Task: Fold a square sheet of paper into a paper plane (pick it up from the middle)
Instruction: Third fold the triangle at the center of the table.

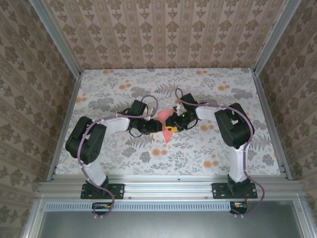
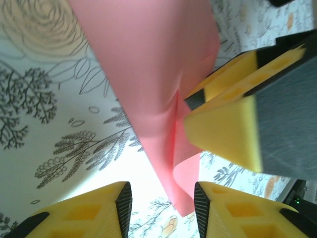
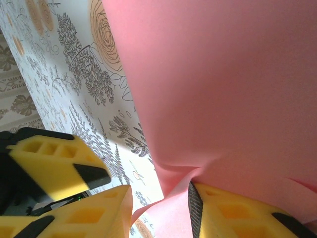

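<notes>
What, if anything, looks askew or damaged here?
The pink paper, in the middle of the table, looks rumpled, not crisply creased. It puckers against a finger of the right gripper, and in the left wrist view its lower edge curls instead of lying flat. No tear shows.

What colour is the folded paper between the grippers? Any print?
Plain coral pink, no print. The paper shows best in the right wrist view.
</notes>
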`<action>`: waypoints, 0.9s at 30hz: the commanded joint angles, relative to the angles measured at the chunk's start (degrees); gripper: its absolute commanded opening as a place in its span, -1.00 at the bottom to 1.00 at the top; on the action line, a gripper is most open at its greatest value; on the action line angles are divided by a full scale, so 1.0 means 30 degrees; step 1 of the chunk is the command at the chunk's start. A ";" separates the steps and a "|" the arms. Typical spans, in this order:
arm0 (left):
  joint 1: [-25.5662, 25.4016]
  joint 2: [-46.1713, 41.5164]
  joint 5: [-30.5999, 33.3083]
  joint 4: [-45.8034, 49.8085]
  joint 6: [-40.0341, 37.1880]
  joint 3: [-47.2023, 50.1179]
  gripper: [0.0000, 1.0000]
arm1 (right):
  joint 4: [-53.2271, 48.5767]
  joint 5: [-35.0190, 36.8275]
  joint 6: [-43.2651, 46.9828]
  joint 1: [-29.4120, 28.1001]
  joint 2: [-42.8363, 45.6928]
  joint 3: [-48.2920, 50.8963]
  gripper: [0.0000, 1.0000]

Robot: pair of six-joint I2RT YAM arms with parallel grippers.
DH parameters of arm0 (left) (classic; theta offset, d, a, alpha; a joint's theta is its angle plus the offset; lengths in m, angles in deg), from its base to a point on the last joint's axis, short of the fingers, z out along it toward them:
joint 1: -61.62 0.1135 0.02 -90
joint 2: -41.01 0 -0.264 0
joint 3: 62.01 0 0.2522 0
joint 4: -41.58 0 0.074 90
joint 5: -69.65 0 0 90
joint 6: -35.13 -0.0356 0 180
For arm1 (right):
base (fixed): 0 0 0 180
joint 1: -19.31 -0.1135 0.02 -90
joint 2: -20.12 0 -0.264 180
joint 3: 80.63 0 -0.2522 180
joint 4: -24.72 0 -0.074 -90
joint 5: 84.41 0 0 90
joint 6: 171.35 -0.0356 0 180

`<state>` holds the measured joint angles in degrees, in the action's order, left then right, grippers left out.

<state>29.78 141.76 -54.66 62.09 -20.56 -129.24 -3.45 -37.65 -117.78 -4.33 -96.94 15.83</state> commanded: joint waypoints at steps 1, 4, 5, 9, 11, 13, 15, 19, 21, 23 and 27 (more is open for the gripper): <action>-0.0137 -0.0418 -0.0384 -0.1413 0.0856 0.0683 -0.16 | -0.0151 0.0790 -0.0295 -0.0119 -0.0432 0.0692 -0.23; -0.0221 -0.0223 -0.0632 -0.2231 0.1243 0.0869 -0.16 | -0.0015 0.0723 -0.0426 -0.0120 -0.0322 0.0772 -0.24; -0.0250 -0.0107 -0.0663 -0.2311 0.1285 0.0834 -0.16 | 0.0007 0.0703 -0.0459 -0.0122 -0.0291 0.0810 -0.24; -0.0425 0.0308 -0.0716 -0.2900 0.1421 0.0653 -0.16 | -0.0079 0.0717 -0.0456 -0.0126 -0.0164 0.0855 -0.24; -0.0520 0.0534 -0.0722 -0.3061 0.1433 0.0542 -0.17 | -0.0117 0.0761 -0.0456 -0.0119 -0.0152 0.0904 -0.24; -0.0586 0.0764 -0.0987 -0.3197 0.1427 0.0512 -0.17 | -0.0112 0.0780 -0.0485 -0.0123 -0.0171 0.0906 -0.24; -0.0660 0.0895 -0.1278 -0.3244 0.1362 0.0510 -0.17 | -0.0073 0.0792 -0.0512 -0.0119 -0.0138 0.0955 -0.23; -0.0697 0.1119 -0.1251 -0.3229 0.1148 0.0498 -0.23 | -0.0029 0.0776 -0.0544 -0.0141 -0.0157 0.0989 -0.22; -0.0704 0.1270 -0.1235 -0.3247 0.1105 0.0408 -0.29 | -0.0029 0.0791 -0.0523 -0.0122 -0.0165 0.0986 -0.22; -0.0725 0.1446 -0.1192 -0.3272 0.1133 0.0289 -0.38 | -0.0057 0.0790 -0.0515 -0.0119 -0.0150 0.0992 -0.22; -0.0756 0.1602 -0.1221 -0.3441 0.1174 0.0138 -0.47 | -0.0036 0.0821 -0.0515 -0.0119 -0.0108 0.1001 -0.22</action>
<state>27.88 145.58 -57.26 52.58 -16.98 -127.34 -1.31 -37.93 -118.89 -4.33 -96.59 16.84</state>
